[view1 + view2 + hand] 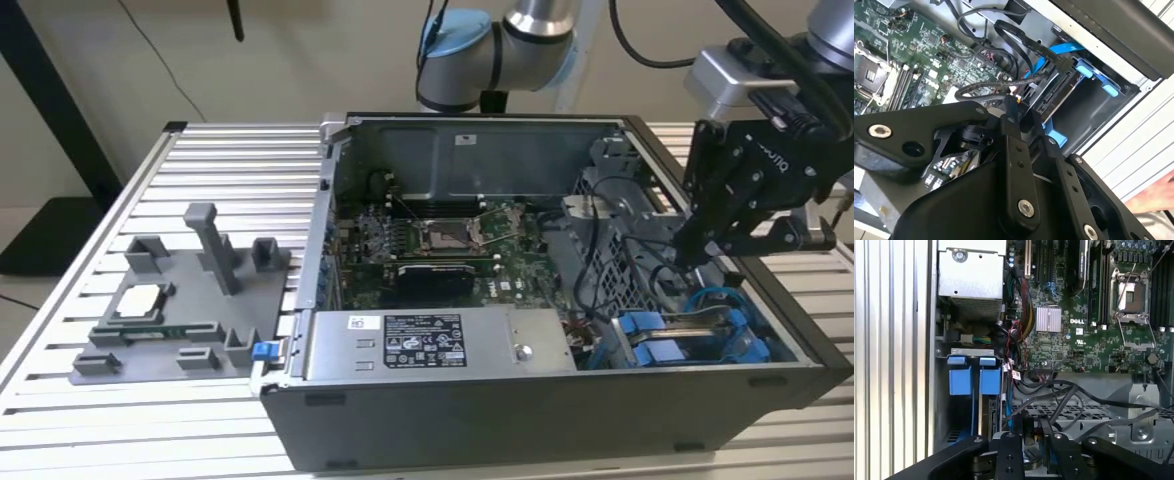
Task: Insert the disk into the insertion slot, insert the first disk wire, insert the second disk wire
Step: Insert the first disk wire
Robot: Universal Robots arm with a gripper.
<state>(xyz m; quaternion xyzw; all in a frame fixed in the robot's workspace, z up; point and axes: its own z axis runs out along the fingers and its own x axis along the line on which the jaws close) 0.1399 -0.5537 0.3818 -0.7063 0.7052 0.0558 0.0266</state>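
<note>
While the disk [1056, 96] is sitting edge-up in the insertion slot [643, 337], the claw [694, 256] is hovering directly above its connector edge; claw closure cannot be determined.

We see an open computer case [534, 420] lying on a slatted aluminium tabletop [80, 430]. Inside sit a green motherboard [514, 265] with its CPU socket [445, 236] and a steel power supply [427, 345] along the near wall. A grey fixture [220, 270] stands beside the case, on the exterior view's left.
</note>
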